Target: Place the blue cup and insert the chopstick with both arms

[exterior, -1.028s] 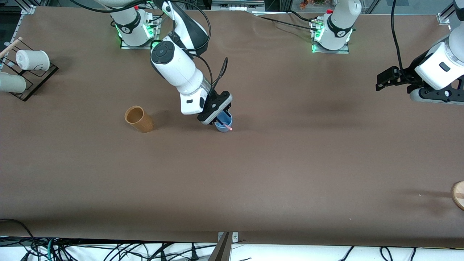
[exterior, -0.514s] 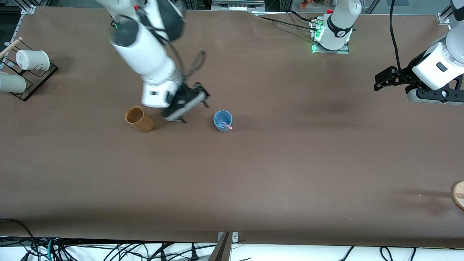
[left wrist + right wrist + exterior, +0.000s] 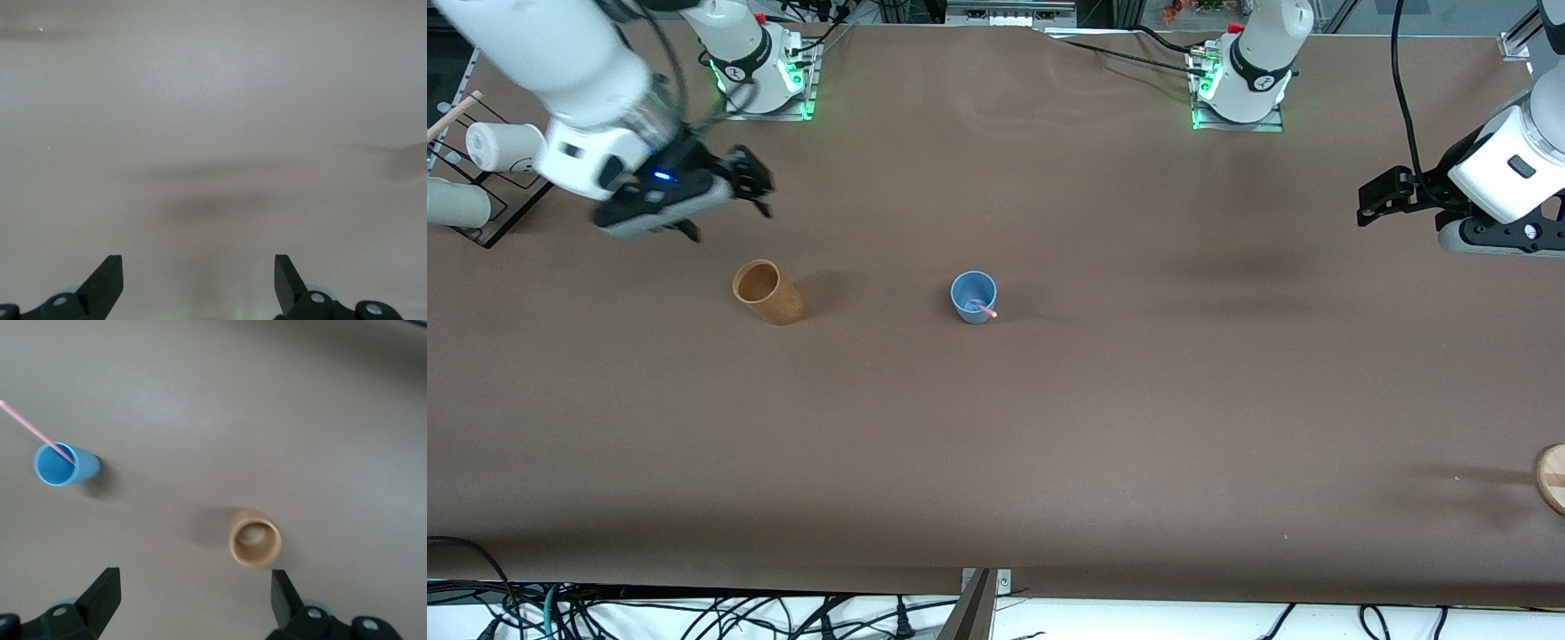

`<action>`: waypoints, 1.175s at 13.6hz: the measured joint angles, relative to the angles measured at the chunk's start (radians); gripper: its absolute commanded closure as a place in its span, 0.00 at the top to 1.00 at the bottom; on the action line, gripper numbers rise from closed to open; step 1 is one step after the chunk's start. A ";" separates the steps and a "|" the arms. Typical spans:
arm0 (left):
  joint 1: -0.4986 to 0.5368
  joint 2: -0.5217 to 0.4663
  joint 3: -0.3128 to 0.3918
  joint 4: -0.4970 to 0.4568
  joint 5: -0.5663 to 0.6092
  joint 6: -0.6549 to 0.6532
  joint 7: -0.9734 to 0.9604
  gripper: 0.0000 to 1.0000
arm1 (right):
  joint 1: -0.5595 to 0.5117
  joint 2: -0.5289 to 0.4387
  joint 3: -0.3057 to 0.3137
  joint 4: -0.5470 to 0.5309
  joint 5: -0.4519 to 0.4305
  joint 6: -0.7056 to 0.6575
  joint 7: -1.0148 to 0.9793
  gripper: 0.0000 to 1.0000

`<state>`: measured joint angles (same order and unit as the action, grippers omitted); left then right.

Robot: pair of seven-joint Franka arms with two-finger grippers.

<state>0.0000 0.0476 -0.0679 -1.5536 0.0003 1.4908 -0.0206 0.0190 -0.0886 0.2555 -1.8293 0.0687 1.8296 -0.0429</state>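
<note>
The blue cup [image 3: 973,297] stands upright near the middle of the table, and the pink chopstick [image 3: 984,308] leans inside it with its tip over the rim. Both also show in the right wrist view, the cup [image 3: 61,464] and the chopstick [image 3: 37,432]. My right gripper [image 3: 749,188] is open and empty, up in the air over the table toward the right arm's end, well away from the blue cup. My left gripper [image 3: 1371,203] is open and empty over bare table at the left arm's end. Its wrist view shows only bare table between its fingers [image 3: 107,280].
A tan-brown cup [image 3: 767,292] stands beside the blue cup toward the right arm's end; it also shows in the right wrist view [image 3: 255,543]. A black rack [image 3: 511,191] with white cups [image 3: 507,147] is at the right arm's end. A wooden disc [image 3: 1552,477] lies at the left arm's end.
My right gripper has lifted off the blue cup, leaving the chopstick in it, and swung away toward the right arm's end of the table. The left arm has barely shifted.
</note>
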 measured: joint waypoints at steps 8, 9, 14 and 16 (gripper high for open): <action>0.000 0.001 -0.001 0.000 0.000 0.000 0.000 1.00 | -0.006 -0.015 -0.203 0.017 -0.010 -0.160 -0.142 1.00; 0.000 0.002 -0.001 0.000 0.000 0.000 0.000 1.00 | -0.005 -0.015 -0.202 0.027 -0.017 -0.176 -0.142 1.00; 0.000 0.002 -0.001 0.002 0.000 0.002 0.000 1.00 | -0.005 -0.015 -0.200 0.041 -0.045 -0.186 -0.142 1.00; 0.000 0.002 -0.001 0.003 0.000 0.002 0.000 1.00 | -0.004 -0.015 -0.200 0.041 -0.046 -0.186 -0.142 1.00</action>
<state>-0.0003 0.0498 -0.0687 -1.5503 0.0003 1.4925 -0.0206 0.0146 -0.1035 0.0560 -1.7883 0.0231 1.6436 -0.1850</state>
